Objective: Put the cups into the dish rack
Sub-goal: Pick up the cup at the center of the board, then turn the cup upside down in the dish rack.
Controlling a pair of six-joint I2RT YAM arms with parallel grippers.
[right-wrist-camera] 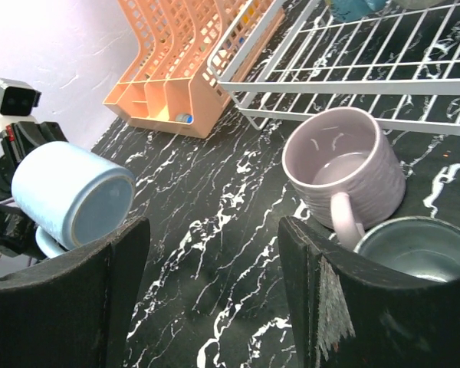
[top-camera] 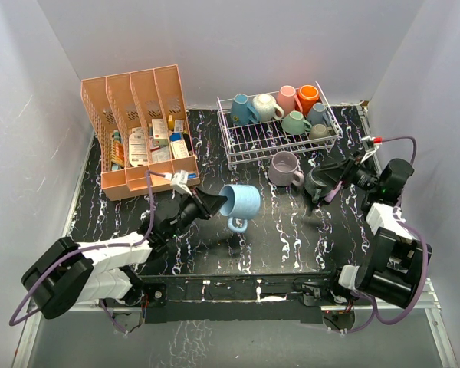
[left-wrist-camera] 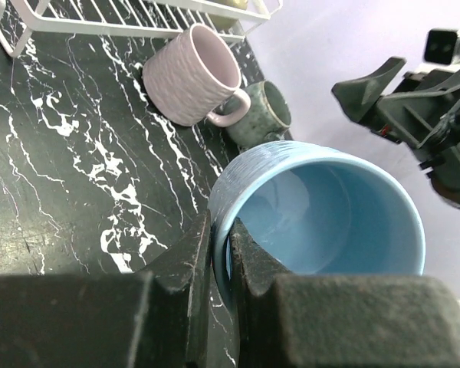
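Black marbled worktop carries a salmon organizer whose packet labels are too small to read. Left tool pinches the rim of the light blue cup, held on its side in front of the dish rack. Right tool stands spread, one finger just beside the dark grey cup.

A salmon-pink plastic slotted organizer stands at the far left of the black, white-veined worktop. It has four tall latticed slots at the far side. Small boxes and printed packets crowd its low near compartments. Plain white walls enclose the worktop left, far and right.
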